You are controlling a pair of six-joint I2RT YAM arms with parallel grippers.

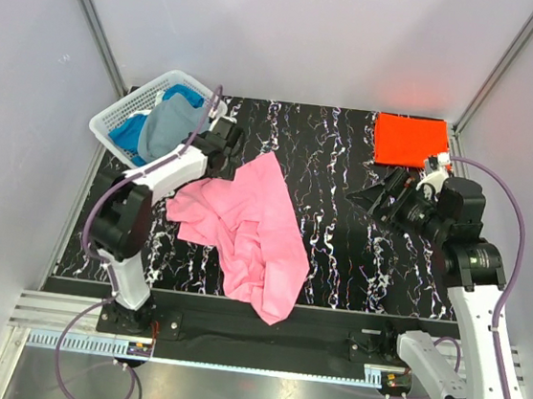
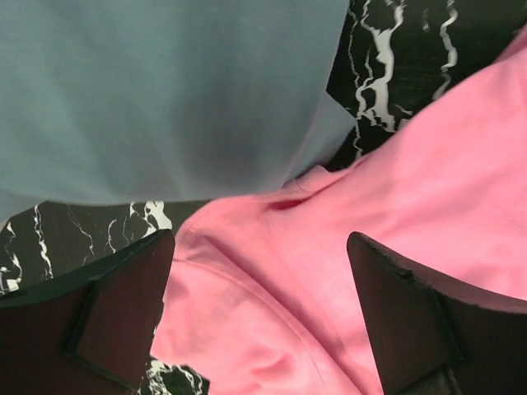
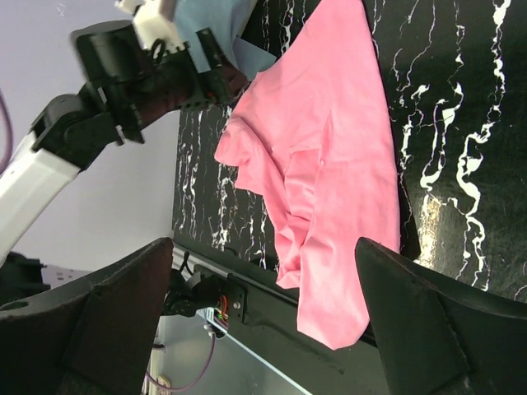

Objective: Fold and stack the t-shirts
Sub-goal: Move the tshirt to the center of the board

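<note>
A crumpled pink t-shirt (image 1: 248, 231) lies left of centre on the black marbled table (image 1: 337, 256), its lower end hanging over the near edge. My left gripper (image 1: 231, 152) is open just above the shirt's top corner, nothing between its fingers. In the left wrist view the open gripper (image 2: 259, 247) frames pink cloth (image 2: 428, 189), with grey-blue cloth (image 2: 165, 90) behind. A folded orange-red t-shirt (image 1: 410, 139) lies at the back right. My right gripper (image 1: 377, 198) hovers open near it, and in its own view the gripper (image 3: 263, 247) faces the pink t-shirt (image 3: 329, 148).
A white lattice basket (image 1: 128, 107) at the back left holds a grey-blue shirt (image 1: 164, 125), draped over its rim, and a blue one (image 1: 129, 134). Grey walls close in both sides. A metal rail (image 1: 230, 349) runs along the near edge.
</note>
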